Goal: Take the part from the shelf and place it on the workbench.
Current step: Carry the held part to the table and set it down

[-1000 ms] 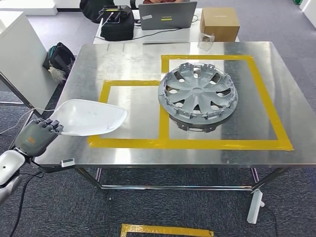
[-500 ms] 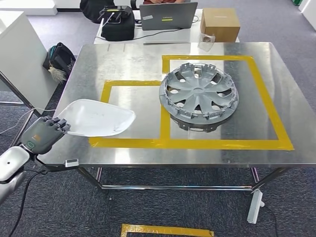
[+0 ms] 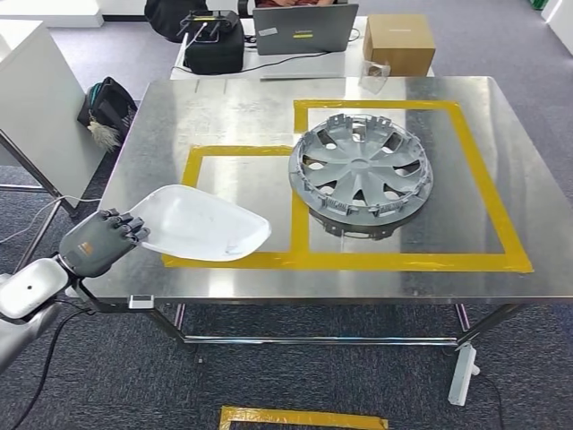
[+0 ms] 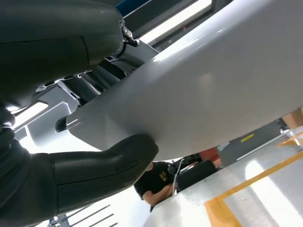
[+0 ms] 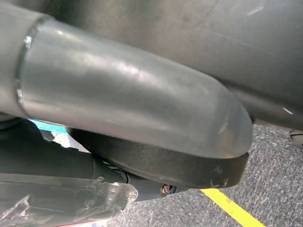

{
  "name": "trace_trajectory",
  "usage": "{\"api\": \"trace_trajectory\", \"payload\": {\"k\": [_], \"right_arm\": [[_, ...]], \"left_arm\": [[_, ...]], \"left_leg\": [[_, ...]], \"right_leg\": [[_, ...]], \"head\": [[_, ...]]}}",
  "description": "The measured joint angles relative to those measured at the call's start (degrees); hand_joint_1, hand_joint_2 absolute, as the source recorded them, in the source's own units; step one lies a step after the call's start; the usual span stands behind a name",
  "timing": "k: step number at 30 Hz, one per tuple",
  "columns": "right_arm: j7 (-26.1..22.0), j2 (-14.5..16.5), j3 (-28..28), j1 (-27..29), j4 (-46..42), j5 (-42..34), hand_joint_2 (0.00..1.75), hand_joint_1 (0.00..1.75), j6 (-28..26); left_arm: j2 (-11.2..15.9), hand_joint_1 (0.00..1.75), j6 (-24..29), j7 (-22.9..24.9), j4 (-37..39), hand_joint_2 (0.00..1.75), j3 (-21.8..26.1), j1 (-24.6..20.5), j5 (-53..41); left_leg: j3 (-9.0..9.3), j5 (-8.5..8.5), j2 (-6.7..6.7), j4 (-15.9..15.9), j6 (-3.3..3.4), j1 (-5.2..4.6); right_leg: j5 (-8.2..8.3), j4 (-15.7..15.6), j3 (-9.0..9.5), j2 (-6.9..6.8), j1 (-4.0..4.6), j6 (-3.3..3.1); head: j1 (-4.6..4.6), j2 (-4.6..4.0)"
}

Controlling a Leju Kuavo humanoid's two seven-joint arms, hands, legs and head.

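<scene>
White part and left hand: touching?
Touching. In the left wrist view the thumb presses against the white part; the head view shows the left hand holding its edge.

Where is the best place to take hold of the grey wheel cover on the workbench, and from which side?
Probably the near rim of the wheel cover, from the robot's side: it lies flat with open gaps between its spokes for fingers.

Left arm extended in from lower left, forearm silver, left hand (image 3: 101,242) palm-down, fingers (image 3: 128,228) over the white part's (image 3: 202,233) near edge, thumb (image 4: 103,163) clamped beneath.
</scene>
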Motion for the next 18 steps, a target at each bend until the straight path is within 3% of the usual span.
{"api": "trace_trajectory", "payload": {"k": [4,8,9,11,13,14,15,17,18], "right_arm": [[0.95,0.08,0.15,-0.25,-0.02,0.23,0.00,0.00,0.03],[1.78,0.13,0.18,-0.48,-0.03,0.34,0.00,0.00,0.03],[1.89,0.13,0.20,-0.59,-0.04,0.39,0.00,0.00,0.02],[1.92,0.13,0.22,-0.98,-0.08,0.49,0.00,0.00,0.01],[0.87,0.08,0.22,-1.41,-0.08,0.56,0.00,0.00,0.01],[-0.09,0.06,0.22,-1.49,-0.08,0.59,0.00,0.00,0.01],[-1.07,0.04,0.22,-1.45,-0.08,0.60,0.00,0.00,0.01],[-2.26,0.02,0.22,-1.15,-0.08,0.62,0.00,0.00,0.01],[-2.42,0.03,0.23,-1.03,-0.08,0.62,0.00,0.00,0.04]], "left_arm": [[0.01,1.75,0.62,-0.23,-0.68,1.75,-1.61,-0.46,0.02],[0.10,1.75,0.76,-0.20,-1.15,1.75,-2.84,-0.94,0.02],[0.11,1.75,0.78,-0.18,-1.28,1.75,-3.01,-0.99,0.02],[0.14,1.75,0.82,-0.16,-1.44,1.75,-3.22,-1.05,0.04],[0.15,1.75,0.81,-0.09,-1.47,1.75,-3.66,-0.95,0.10],[0.15,1.75,0.80,-0.04,-1.47,1.75,-3.91,-0.86,0.13],[0.16,1.75,0.79,0.00,-1.47,1.75,-4.10,-0.78,0.16],[0.20,1.75,0.78,0.08,-1.47,1.75,-4.26,-0.73,0.24],[0.28,1.75,0.78,0.15,-1.48,1.75,-4.29,-0.76,0.31]], "left_leg": [[-0.15,-0.01,0.00,0.14,0.49,-0.23],[-0.07,0.08,0.01,-0.51,1.48,0.06],[0.17,-0.09,-0.01,-0.68,1.75,0.25],[0.63,-0.56,-0.02,-0.82,2.14,0.41],[1.32,-1.02,0.02,-0.79,1.96,0.50],[1.85,-1.37,0.03,-0.78,1.74,0.62],[2.54,-1.81,0.02,-0.77,1.45,0.80],[4.14,-3.11,-0.10,-0.76,0.70,1.23],[4.76,-3.73,-0.18,-0.75,0.26,1.39]], "right_leg": [[0.12,-0.15,0.01,0.00,-0.25,0.45],[0.38,1.18,-0.77,-0.03,-0.25,1.46],[-0.29,2.74,-1.75,-0.04,-0.26,1.67],[-2.62,8.96,-5.14,-0.06,-0.32,2.14],[-4.41,15.35,-8.78,-0.06,-0.37,2.44],[-4.19,16.52,-9.67,-0.06,-0.38,2.53],[-2.95,15.55,-9.57,-0.06,-0.44,2.63],[1.40,9.07,-7.19,-0.01,-0.76,3.20],[2.67,5.87,-6.09,0.06,-0.86,3.38]], "head": [[-0.01,0.01],[0.11,0.01],[0.27,0.00],[0.55,0.01],[0.52,0.01],[0.54,0.01],[0.52,0.01],[0.56,0.01],[0.67,-0.01]]}}
